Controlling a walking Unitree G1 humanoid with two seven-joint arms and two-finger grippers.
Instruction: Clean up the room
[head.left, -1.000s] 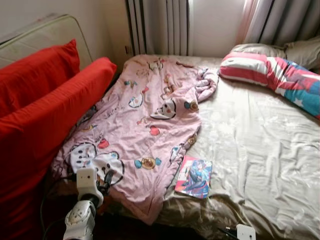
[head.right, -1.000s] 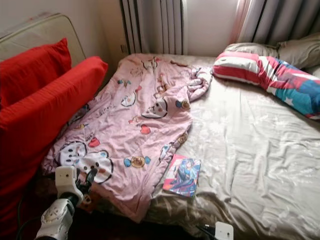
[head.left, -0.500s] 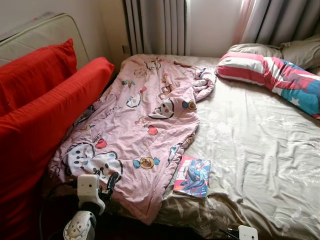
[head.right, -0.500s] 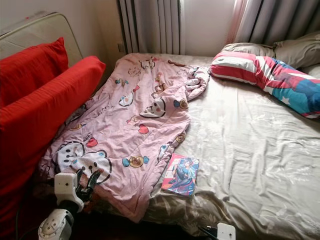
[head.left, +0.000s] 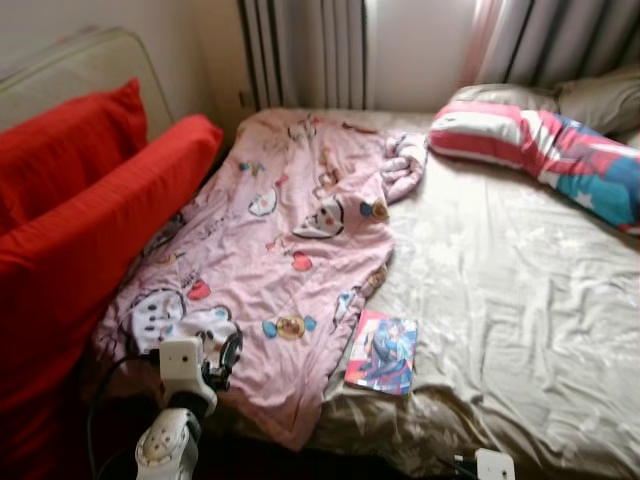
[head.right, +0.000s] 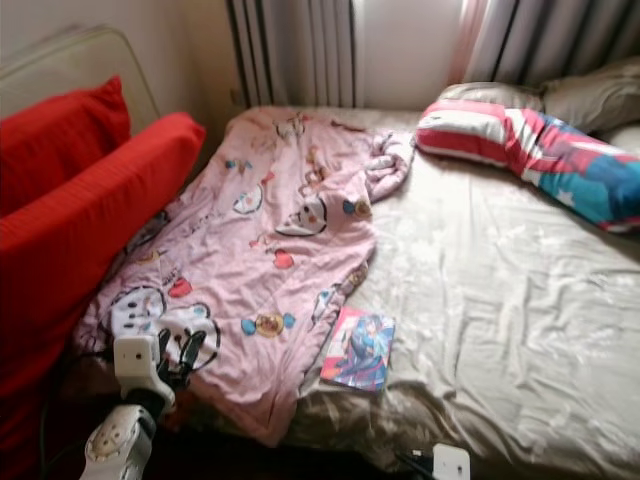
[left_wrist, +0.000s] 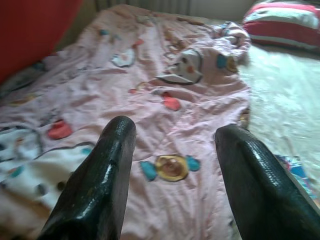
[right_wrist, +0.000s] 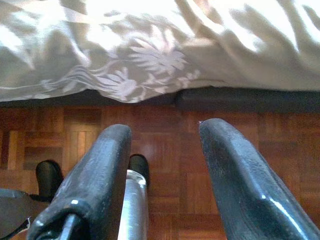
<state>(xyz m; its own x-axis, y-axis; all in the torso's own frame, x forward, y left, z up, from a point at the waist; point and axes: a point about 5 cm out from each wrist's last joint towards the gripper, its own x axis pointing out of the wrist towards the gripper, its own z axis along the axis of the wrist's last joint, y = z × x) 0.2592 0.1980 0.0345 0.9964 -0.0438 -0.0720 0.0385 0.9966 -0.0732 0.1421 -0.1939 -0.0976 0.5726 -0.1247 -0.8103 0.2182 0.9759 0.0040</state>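
Bed (head.left: 520, 300) holds crumpled pink cartoon-print blanket (head.left: 290, 240), comic book (head.left: 383, 351) beside it; left gripper (left_wrist: 172, 145) spread, empty, right gripper (right_wrist: 162, 150) spread

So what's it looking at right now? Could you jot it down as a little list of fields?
Place: bed with beige sheet
On the bed: pink cartoon-print blanket, spread along the bed's left side; comic book beside the blanket's edge; striped pillow near the curtains
Left of the bed: red cushions
Left pincer: open, at the blanket's near corner
Right pincer: open, low over the wooden floor
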